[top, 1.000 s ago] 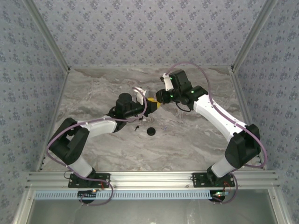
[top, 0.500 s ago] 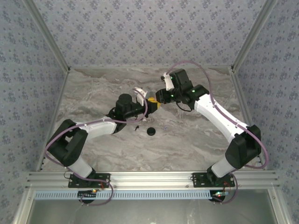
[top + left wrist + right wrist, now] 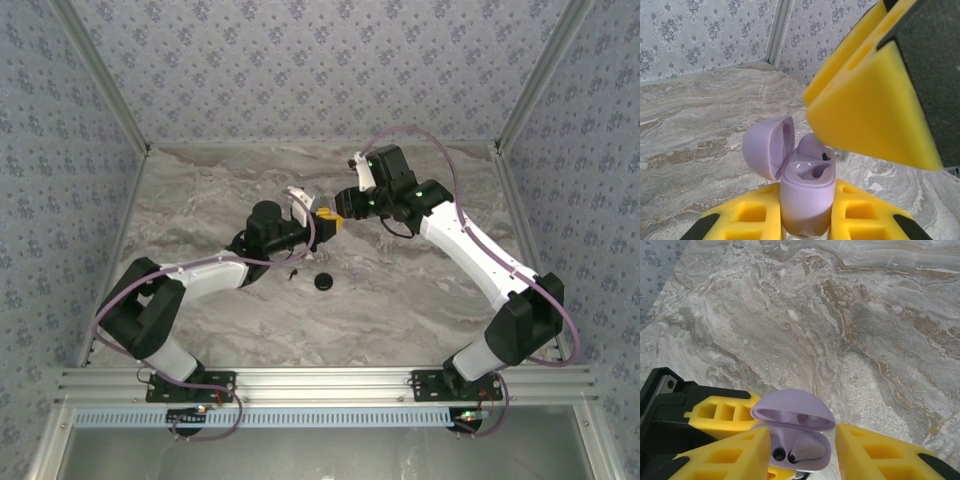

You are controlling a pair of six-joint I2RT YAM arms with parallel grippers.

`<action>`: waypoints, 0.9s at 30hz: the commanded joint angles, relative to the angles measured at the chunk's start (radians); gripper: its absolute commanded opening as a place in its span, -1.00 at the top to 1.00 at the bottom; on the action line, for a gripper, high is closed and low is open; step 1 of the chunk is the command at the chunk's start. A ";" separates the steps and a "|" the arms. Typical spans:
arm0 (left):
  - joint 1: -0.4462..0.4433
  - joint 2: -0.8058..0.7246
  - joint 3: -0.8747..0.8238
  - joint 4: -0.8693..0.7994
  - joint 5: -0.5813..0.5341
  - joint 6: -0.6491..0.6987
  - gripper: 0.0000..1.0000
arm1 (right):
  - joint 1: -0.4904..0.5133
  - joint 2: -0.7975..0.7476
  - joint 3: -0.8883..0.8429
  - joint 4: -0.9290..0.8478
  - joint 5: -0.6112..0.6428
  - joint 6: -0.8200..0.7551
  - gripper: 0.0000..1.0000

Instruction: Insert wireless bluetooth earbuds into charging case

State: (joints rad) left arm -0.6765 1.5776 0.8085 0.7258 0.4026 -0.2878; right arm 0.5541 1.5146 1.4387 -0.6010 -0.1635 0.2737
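Bases sit low in the overhead frame, both arms bowing up to meet at the centre. Going up, you first pass a black round puck [image 3: 323,282] lying on the table at lower centre. A tiny black earbud [image 3: 293,272] lies just left of it, not touching. Neither is in a claw.

Above them, your left gripper [image 3: 807,220] is clamped on the charging case [image 3: 807,192]. It's lilac, lid [image 3: 767,147] swung open to the left, wells facing up. A lilac earbud [image 3: 826,156] sits in the far well, its dark tip showing as a speck. Your right gripper [image 3: 802,436] hangs right over the case, fingers spread, nothing between them that I can see.

Now the danger. That big yellow finger is very close to the open lid. One careless nudge could flip it shut or twist the case in the left claw's grip. The loose earbud worries me too. It's tiny against those broad pads, so a slightly off pinch could flick it across the table or catch the puck beside it. And if a bud goes into its well crooked, I'd expect the lid not to close.

The table [image 3: 400,300] is grey marble-look with brown veins, smooth and flat, so a dropped bud would likely skid. An aluminium rail [image 3: 320,380] runs along the bottom edge. Floral wallpaper [image 3: 300,70] covers the side and back walls, with metal posts in the corners.
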 commanded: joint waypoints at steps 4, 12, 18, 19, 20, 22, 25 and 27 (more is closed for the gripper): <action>-0.006 -0.052 -0.008 -0.011 -0.033 0.019 0.62 | -0.011 -0.061 0.025 -0.059 0.107 0.021 0.19; -0.006 -0.105 -0.020 -0.076 -0.037 0.045 0.60 | -0.119 -0.124 -0.054 -0.121 0.155 0.042 0.16; -0.007 -0.173 -0.008 -0.179 -0.024 0.084 0.59 | -0.179 -0.127 -0.154 -0.152 0.028 -0.001 0.16; -0.006 -0.186 -0.005 -0.201 -0.020 0.092 0.59 | -0.181 -0.123 -0.172 -0.150 0.007 -0.007 0.16; -0.004 -0.197 0.000 -0.216 -0.016 0.097 0.59 | -0.181 -0.120 -0.191 -0.143 -0.011 -0.008 0.16; -0.001 -0.218 0.007 -0.257 -0.006 0.103 0.58 | -0.180 -0.099 -0.227 -0.132 -0.054 -0.013 0.15; 0.007 -0.246 0.009 -0.288 0.010 0.103 0.58 | -0.174 -0.048 -0.283 -0.123 -0.098 -0.029 0.18; 0.013 -0.269 0.008 -0.314 0.016 0.105 0.57 | -0.160 -0.012 -0.303 -0.108 -0.120 -0.028 0.19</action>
State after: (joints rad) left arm -0.6739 1.3525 0.7860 0.4629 0.3866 -0.2054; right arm 0.3805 1.4590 1.1683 -0.7067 -0.2104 0.2687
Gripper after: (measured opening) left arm 0.216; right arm 0.406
